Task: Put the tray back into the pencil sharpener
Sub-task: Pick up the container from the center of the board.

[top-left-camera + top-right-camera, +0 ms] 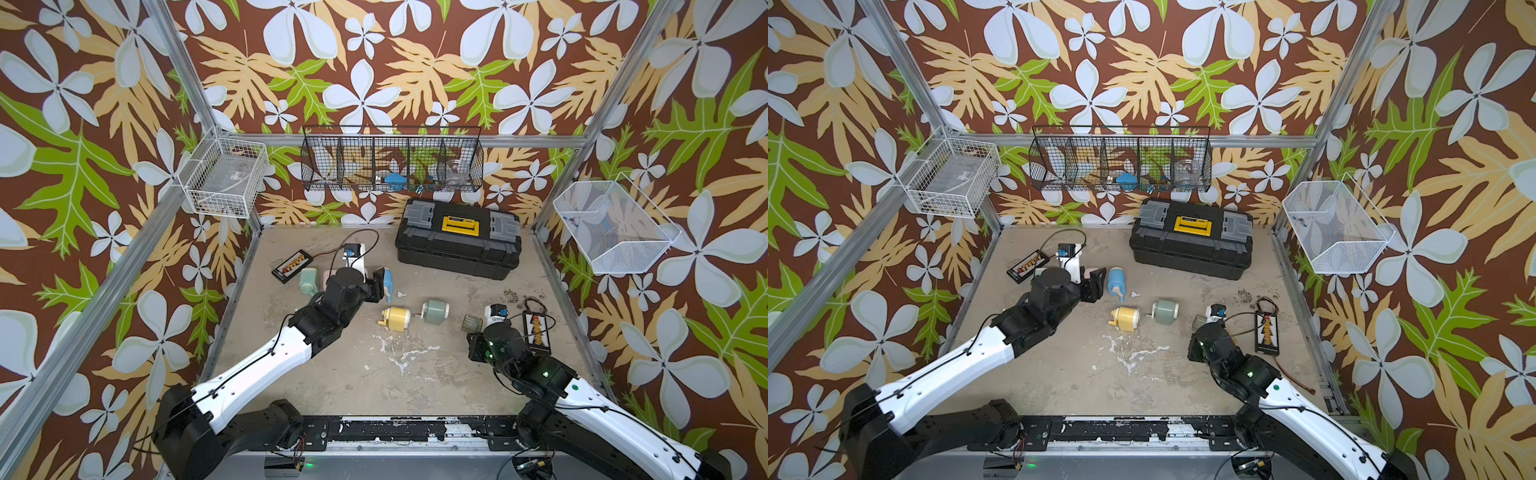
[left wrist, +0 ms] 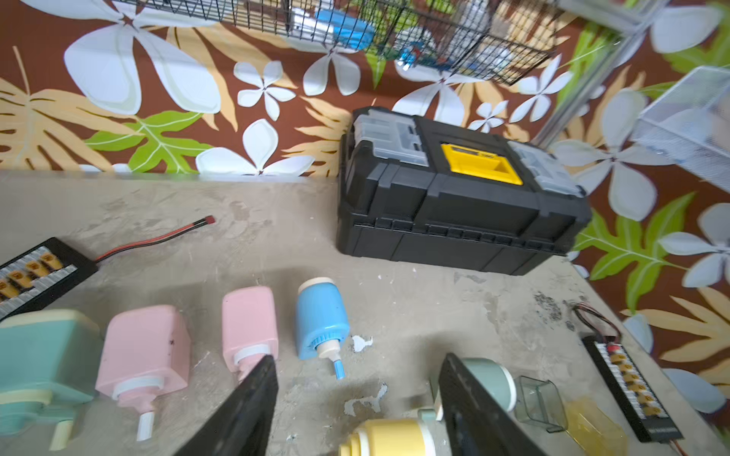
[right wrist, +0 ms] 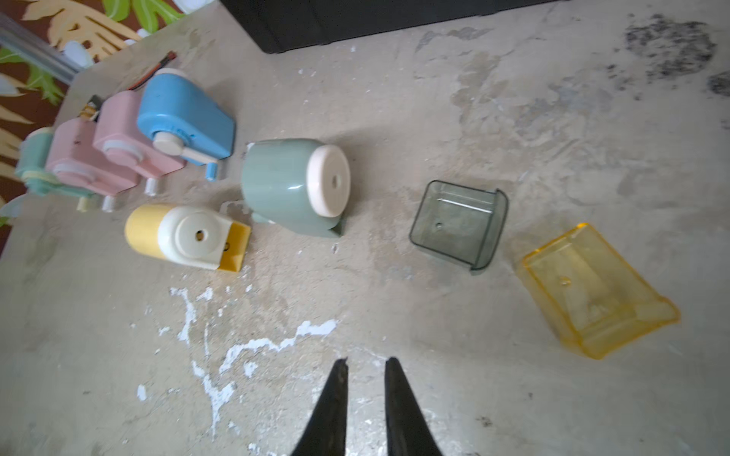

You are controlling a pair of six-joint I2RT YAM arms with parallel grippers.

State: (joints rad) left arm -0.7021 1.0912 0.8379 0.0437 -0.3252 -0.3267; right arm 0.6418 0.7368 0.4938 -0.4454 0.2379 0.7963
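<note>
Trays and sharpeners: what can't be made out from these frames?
- yellow tray: hidden in both top views by the right arm; shown in wrist views only.
- green sharpener: tray slot seen in no view.
- yellow sharpener: cut off by left wrist view's edge.
- green tray: tiny in both top views; detail unreadable.

The left arm (image 1: 257, 365) stretches from the near left toward the far middle, wrist bent right, left gripper (image 2: 358, 357) empty with jaws well apart. The right arm (image 1: 582, 399) sits folded at the near right, right gripper (image 3: 366, 361) angled down (jaws nearly together, nothing between)
</note>
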